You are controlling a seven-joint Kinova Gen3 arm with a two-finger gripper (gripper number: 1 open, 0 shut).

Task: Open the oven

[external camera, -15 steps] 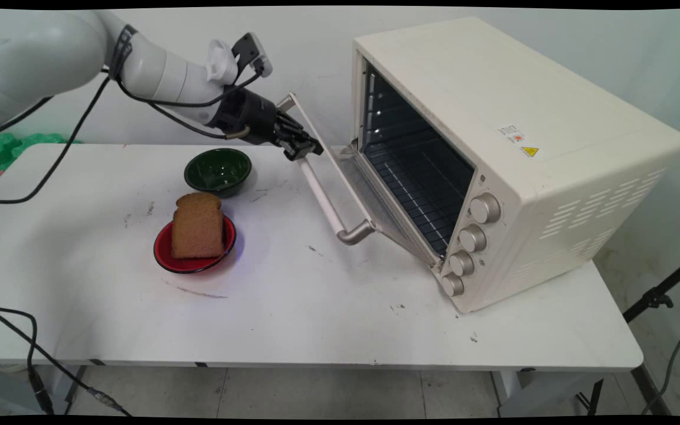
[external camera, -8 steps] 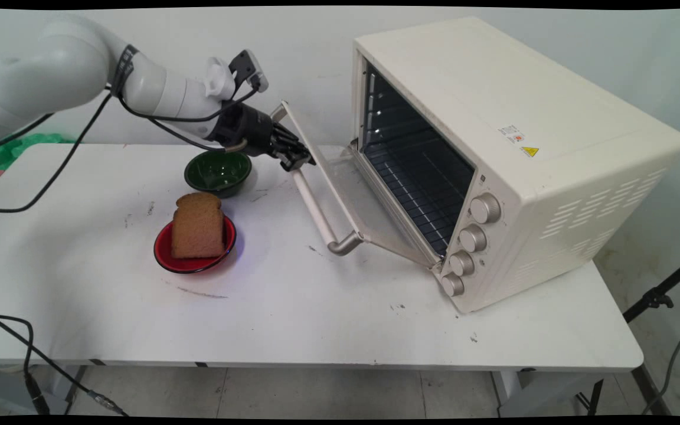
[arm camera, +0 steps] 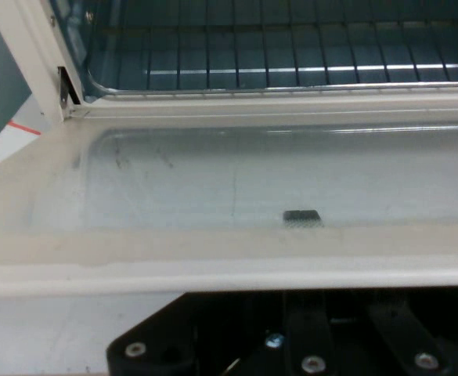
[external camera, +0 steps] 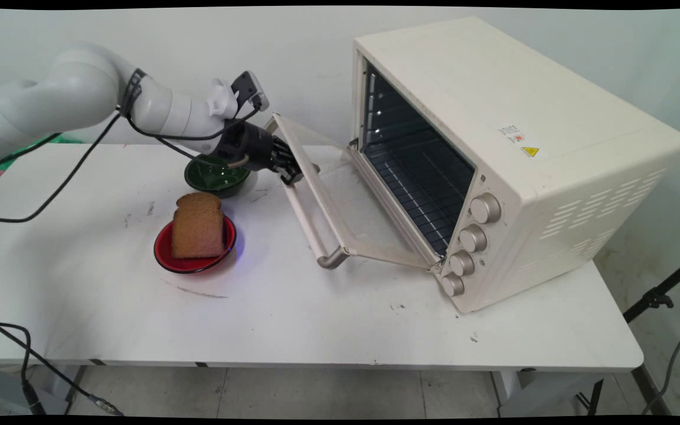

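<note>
Door's dropped further since a second ago — nearly flat now, arm lower with it. Black two-finger gripper (external camera: 294, 175) sits at the cream bar handle (external camera: 303, 215) of the glass oven door (external camera: 340, 200), near its far end; can't tell if the fingers are clamped. Dark green bowl (external camera: 216, 177) just behind the wrist. Brown bread slice (external camera: 198, 225) upright in a red dish (external camera: 166, 254) — nearer the camera. Cream toaster oven (external camera: 493, 136) on the white table (external camera: 316, 319), rack visible inside.
</note>
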